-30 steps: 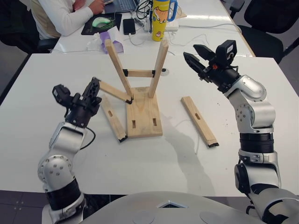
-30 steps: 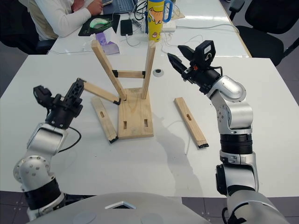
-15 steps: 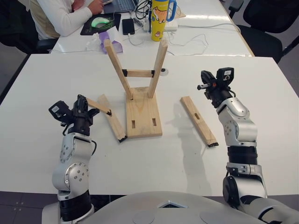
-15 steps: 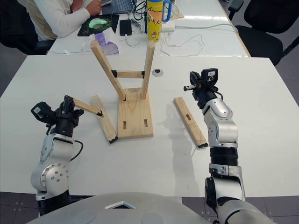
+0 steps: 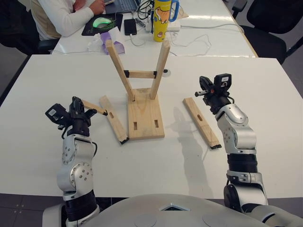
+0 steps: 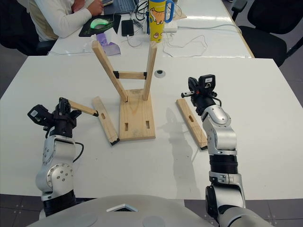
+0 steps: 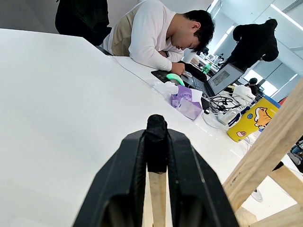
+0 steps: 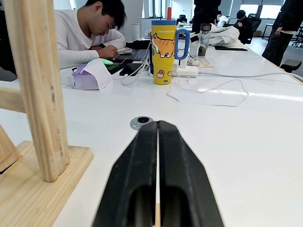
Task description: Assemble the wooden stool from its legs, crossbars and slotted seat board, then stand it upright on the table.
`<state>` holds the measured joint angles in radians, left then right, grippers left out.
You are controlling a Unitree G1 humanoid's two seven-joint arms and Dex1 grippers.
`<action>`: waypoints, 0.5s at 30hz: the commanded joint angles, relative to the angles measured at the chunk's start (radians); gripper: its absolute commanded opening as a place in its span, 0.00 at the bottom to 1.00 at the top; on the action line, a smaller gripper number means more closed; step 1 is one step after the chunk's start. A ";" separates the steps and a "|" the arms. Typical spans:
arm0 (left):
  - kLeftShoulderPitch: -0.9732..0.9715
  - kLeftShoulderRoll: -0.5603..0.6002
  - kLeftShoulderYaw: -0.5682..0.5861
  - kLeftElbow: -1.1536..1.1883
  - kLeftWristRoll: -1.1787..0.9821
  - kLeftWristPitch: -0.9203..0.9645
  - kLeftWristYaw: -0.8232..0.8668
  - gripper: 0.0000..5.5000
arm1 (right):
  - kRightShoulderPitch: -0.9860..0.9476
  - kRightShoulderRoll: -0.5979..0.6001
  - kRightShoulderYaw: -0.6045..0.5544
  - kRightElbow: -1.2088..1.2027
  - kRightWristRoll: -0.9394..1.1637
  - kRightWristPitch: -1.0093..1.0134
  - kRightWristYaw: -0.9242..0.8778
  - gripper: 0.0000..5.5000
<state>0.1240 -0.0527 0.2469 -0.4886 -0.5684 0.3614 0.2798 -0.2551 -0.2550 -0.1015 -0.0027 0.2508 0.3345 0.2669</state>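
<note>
The seat board [image 5: 145,116] is laid flat at the middle of the bench [image 5: 156,161], with two legs [image 5: 119,68] stood in its far end and joined by a fitted crossbar [image 5: 141,74]. One loose leg [image 5: 113,119] is laid just beside the board's left edge, and another [image 5: 202,123] well apart on the right. A second crossbar [image 5: 96,108] is clamped by one end in the left hand [image 5: 80,109], near the left loose leg. The right hand [image 5: 202,88] is held over the right leg's far end, its fingers pressed together.

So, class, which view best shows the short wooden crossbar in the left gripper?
Left eye view: the short wooden crossbar shows full length. Right eye view shows the same; left wrist view, just a sliver between the jaws.
</note>
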 commanded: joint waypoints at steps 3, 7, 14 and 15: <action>-0.009 -0.023 -0.002 0.061 0.019 -0.019 -0.024 0.09 | 0.001 0.001 0.005 -0.009 -0.008 0.005 0.004 0.00; 0.002 -0.042 -0.009 0.083 0.032 -0.034 -0.033 0.09 | -0.013 -0.002 0.006 0.005 -0.009 0.002 0.009 0.00; -0.014 -0.056 -0.019 0.086 0.012 -0.044 -0.037 0.09 | -0.022 -0.002 0.006 0.016 -0.014 -0.003 0.017 0.00; -0.015 -0.056 -0.020 0.091 0.011 -0.044 -0.038 0.09 | -0.023 -0.003 0.006 0.017 -0.015 -0.003 0.018 0.00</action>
<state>0.1168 -0.0655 0.2331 -0.4027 -0.5496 0.3212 0.2408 -0.2577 -0.2547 -0.1001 0.0096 0.2433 0.3334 0.2776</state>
